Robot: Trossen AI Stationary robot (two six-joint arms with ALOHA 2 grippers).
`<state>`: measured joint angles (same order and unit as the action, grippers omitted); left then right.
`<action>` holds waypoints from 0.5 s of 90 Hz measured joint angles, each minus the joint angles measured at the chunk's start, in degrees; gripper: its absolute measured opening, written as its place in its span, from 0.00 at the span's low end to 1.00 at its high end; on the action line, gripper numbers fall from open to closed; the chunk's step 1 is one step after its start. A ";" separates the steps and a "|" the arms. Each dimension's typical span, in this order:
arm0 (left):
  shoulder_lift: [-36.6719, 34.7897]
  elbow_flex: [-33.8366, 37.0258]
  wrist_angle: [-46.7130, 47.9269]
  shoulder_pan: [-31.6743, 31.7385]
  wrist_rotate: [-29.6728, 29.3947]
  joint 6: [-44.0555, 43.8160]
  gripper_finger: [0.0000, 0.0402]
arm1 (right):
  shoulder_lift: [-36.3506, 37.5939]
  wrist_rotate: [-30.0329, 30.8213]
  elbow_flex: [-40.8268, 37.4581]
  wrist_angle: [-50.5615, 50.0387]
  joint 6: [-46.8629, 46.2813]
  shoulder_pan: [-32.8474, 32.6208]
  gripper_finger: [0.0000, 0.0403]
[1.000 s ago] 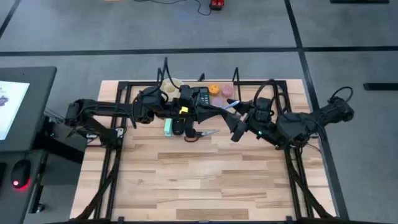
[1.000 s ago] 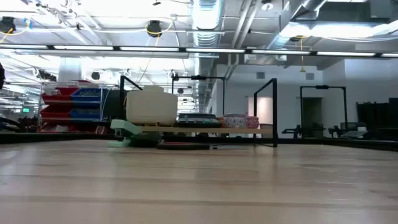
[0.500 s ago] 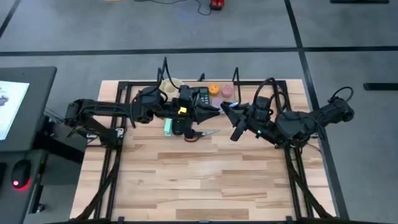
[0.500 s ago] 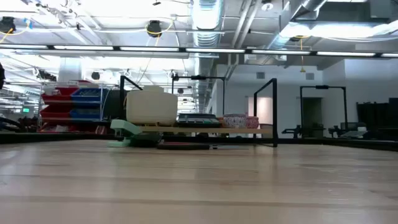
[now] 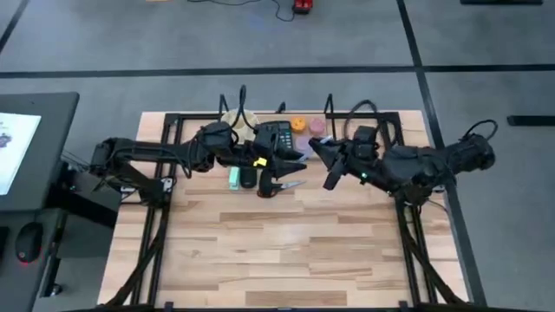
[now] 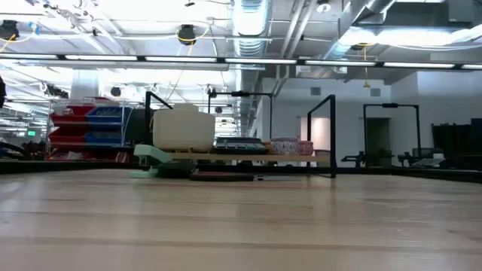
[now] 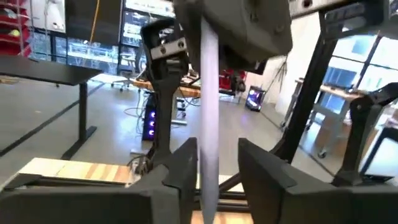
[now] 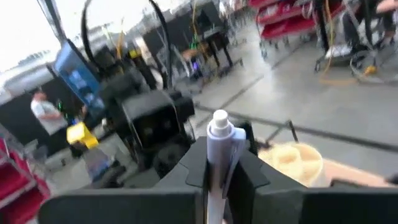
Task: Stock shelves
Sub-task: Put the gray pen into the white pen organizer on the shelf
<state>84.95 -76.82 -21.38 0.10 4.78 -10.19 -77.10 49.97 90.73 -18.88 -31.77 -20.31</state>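
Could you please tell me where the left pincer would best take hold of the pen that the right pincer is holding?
Probably on the bare shaft of the pen that sticks out of the right pincer, which is shut on it near its white tip. That shaft is thin and straight and sits in the gap of the open left pincer, so closing across it should do.

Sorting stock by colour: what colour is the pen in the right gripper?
Pale lavender-blue pen with a white cap end, clearest in the right wrist view, clamped in the right gripper.
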 joint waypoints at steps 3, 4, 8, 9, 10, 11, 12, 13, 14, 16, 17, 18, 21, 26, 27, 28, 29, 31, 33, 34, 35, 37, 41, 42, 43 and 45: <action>0.00 0.00 0.38 0.00 0.11 0.04 0.30 | 0.00 -1.71 0.39 -2.12 -1.85 0.55 0.04; 0.00 0.00 0.55 0.00 0.24 0.05 0.30 | 0.01 -2.26 0.49 -2.73 -2.44 0.73 0.04; 0.00 0.00 0.90 0.00 1.06 0.06 0.32 | 0.08 -4.72 0.64 -5.03 -4.52 1.56 0.04; 0.00 0.00 1.00 0.00 1.13 0.06 0.33 | 0.09 -5.35 0.64 -5.50 -4.96 1.77 0.04; 0.00 0.00 1.10 0.00 1.17 0.08 0.33 | 0.09 -5.95 0.64 -5.94 -5.37 1.95 0.04; 0.00 0.00 1.19 0.00 1.18 0.11 0.34 | 0.09 -6.47 0.64 -6.37 -5.69 2.17 0.04; 0.00 0.00 1.34 0.00 1.18 0.11 0.34 | 0.09 -6.97 0.64 -6.78 -5.97 2.37 0.04; 0.00 0.00 1.48 0.00 1.18 0.11 0.34 | 0.09 -7.46 0.64 -7.15 -6.21 2.54 0.04; 0.00 0.00 1.59 0.00 1.18 0.11 0.35 | 0.08 -8.02 0.64 -7.55 -6.43 2.70 0.04; 0.00 0.00 1.82 -0.02 1.19 0.07 0.35 | 0.04 -9.15 0.64 -8.29 -6.86 3.00 0.04; 0.00 0.00 1.96 -0.02 1.20 0.04 0.35 | 0.02 -9.64 0.63 -8.57 -6.99 3.17 0.04; 0.00 0.00 2.18 -0.02 1.21 -0.03 0.36 | 0.00 -10.09 0.62 -8.82 -7.05 3.36 0.04; 0.00 0.00 2.85 -0.01 1.20 -0.25 0.36 | -0.08 -11.58 0.62 -9.49 -7.27 3.84 0.04; 0.00 0.00 3.72 0.00 1.19 -0.62 0.36 | -0.09 -14.03 0.59 -10.00 -7.32 4.72 0.04; 0.00 0.00 3.81 0.00 1.18 -0.71 0.36 | -0.07 -14.48 0.61 -10.03 -7.35 4.87 0.04; 0.00 0.00 3.94 0.00 1.17 -0.76 0.36 | -0.06 -14.95 0.62 -10.06 -7.39 5.04 0.04; 0.00 0.00 4.03 0.02 1.16 -0.80 0.36 | -0.03 -15.45 0.62 -10.08 -7.42 5.23 0.04; 0.00 0.00 4.09 0.13 1.16 -0.83 0.36 | 0.01 -16.47 0.62 -10.16 -7.43 5.57 0.04; 0.00 0.00 4.08 0.22 1.17 -0.97 0.36 | 0.02 -17.59 0.62 -10.33 -7.43 5.89 0.04; 0.00 0.00 4.06 0.26 1.18 -1.07 0.36 | 0.02 -18.12 0.62 -10.44 -7.43 6.08 0.04; 0.00 0.00 4.04 0.30 1.18 -1.16 0.36 | 0.02 -18.58 0.62 -10.57 -7.44 6.25 0.04; 0.00 0.00 4.03 0.37 1.18 -1.53 0.36 | 0.02 -19.46 0.62 -10.86 -7.43 6.59 0.04; 0.00 0.00 4.03 0.61 1.18 -2.36 0.36 | 0.00 -21.31 0.62 -11.35 -7.42 7.20 0.04; 0.00 0.00 4.04 0.67 1.18 -2.58 0.36 | -0.02 -21.61 0.62 -11.41 -7.41 7.35 0.04; 0.00 0.00 4.05 0.73 1.20 -2.72 0.36 | -0.07 -21.82 0.62 -11.49 -7.41 7.46 0.04; 0.00 0.00 4.07 0.85 1.18 -2.96 0.36 | -0.24 -22.24 0.62 -11.74 -7.41 7.69 0.04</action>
<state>84.95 -76.82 -17.30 0.95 5.96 -13.16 -77.34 27.74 91.35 -30.62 -39.18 -12.62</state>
